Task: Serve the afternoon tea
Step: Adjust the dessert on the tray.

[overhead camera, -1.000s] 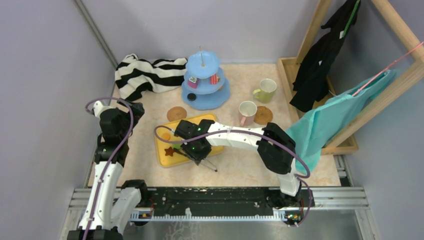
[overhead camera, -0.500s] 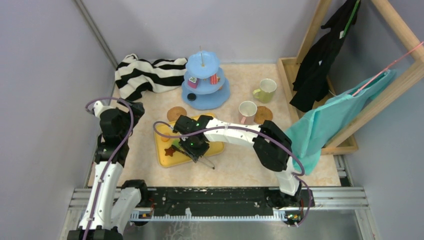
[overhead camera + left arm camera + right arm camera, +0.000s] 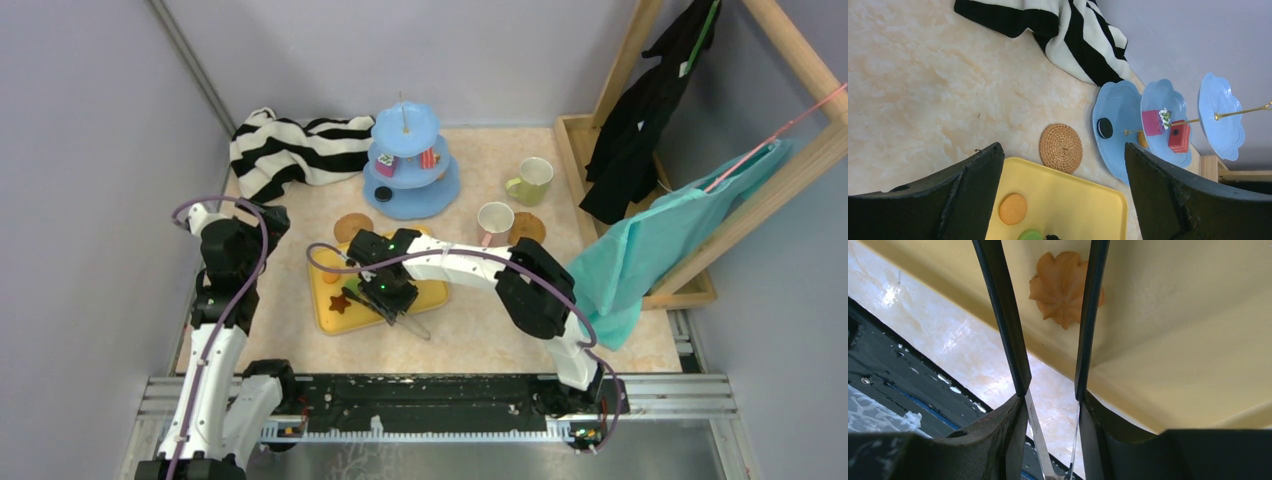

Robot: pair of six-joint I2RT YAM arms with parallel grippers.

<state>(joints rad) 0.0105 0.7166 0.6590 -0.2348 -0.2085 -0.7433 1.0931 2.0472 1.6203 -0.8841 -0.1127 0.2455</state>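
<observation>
The light-blue three-tier stand (image 3: 408,165) stands upright at the back, its scalloped plates stacked on a gold rod, with bare marbled table (image 3: 470,320) in front. The glossy yellow tray (image 3: 328,318) lies nearer me, its long axis left to right. My right gripper (image 3: 1051,410) is half closed on black tongs (image 3: 1000,320), which run diagonally. Their arms straddle a leaf-shaped tan cookie (image 3: 1063,287) by the tray's near rim; I cannot tell if they touch it. My left gripper (image 3: 1062,150) gapes wide, holding nothing.
</observation>
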